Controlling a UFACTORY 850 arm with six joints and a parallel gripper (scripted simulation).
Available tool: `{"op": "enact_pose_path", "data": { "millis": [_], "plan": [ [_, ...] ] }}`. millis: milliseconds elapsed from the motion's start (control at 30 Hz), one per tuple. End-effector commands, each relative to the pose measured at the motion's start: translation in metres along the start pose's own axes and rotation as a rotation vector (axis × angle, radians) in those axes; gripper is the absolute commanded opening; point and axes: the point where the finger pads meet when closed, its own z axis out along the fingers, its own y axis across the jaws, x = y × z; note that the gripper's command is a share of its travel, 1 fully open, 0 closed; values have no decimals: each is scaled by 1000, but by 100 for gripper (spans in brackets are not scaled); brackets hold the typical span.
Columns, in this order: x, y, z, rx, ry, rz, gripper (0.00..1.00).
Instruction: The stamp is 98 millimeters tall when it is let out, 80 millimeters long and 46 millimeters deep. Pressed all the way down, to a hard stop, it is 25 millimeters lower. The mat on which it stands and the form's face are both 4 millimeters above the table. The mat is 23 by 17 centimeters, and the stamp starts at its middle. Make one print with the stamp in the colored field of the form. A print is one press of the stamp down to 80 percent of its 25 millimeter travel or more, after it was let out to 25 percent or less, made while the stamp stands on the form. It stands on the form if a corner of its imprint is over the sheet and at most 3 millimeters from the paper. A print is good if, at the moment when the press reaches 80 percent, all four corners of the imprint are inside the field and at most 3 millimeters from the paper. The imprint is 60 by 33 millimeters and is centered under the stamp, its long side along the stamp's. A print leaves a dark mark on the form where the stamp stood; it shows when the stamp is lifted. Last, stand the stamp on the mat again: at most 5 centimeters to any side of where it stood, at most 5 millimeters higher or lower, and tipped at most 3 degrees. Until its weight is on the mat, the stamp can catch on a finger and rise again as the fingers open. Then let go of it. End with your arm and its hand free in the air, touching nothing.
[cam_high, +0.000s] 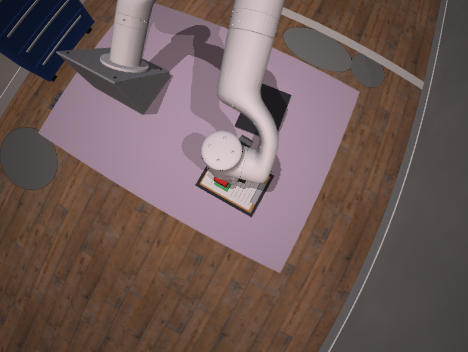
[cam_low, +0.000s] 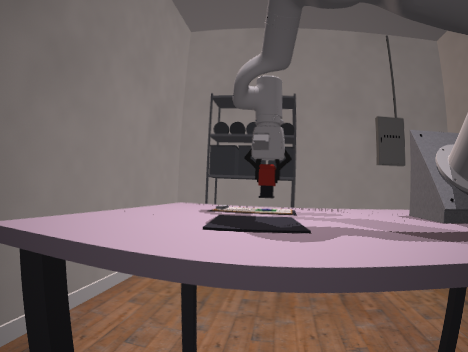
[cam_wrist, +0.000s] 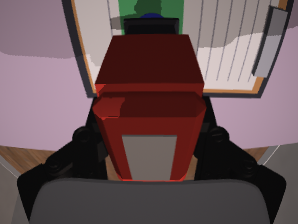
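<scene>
My gripper (cam_low: 267, 172) is shut on the red stamp (cam_low: 267, 179) and holds it clear in the air above the form (cam_low: 255, 210). In the wrist view the stamp (cam_wrist: 149, 112) fills the middle, with the fingers on its two sides. Its black base hangs over the form's green field (cam_wrist: 152, 10). A dark patch shows on the green field, partly hidden by the stamp. In the top view the stamp (cam_high: 221, 181) and the green field (cam_high: 222, 187) peek out from under the wrist, at the left end of the form (cam_high: 235, 191). The dark mat (cam_low: 257, 223) lies empty next to the form, also in the top view (cam_high: 272, 107).
The arm's grey pedestal (cam_high: 120, 80) stands at the table's far left corner. A grey clip (cam_wrist: 269, 39) lies along the form's right edge. A shelf (cam_low: 250, 145) stands behind the table. A blue cabinet (cam_high: 35, 30) is off the table.
</scene>
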Motion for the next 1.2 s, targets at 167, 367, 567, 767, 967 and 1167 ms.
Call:
{"op": "enact_pose_path", "data": {
  "millis": [167, 367, 567, 767, 967, 1167],
  "plan": [
    [22, 7, -5, -1, -2, -14, 29],
    [114, 12, -6, -2, -3, -142, 29],
    [180, 6, -3, -1, 1, -187, 29],
    [245, 0, -2, -1, 1, -187, 29],
    [306, -6, -3, -1, 0, -187, 29],
    [348, -9, -4, -1, -1, -187, 29]
  ]
}}
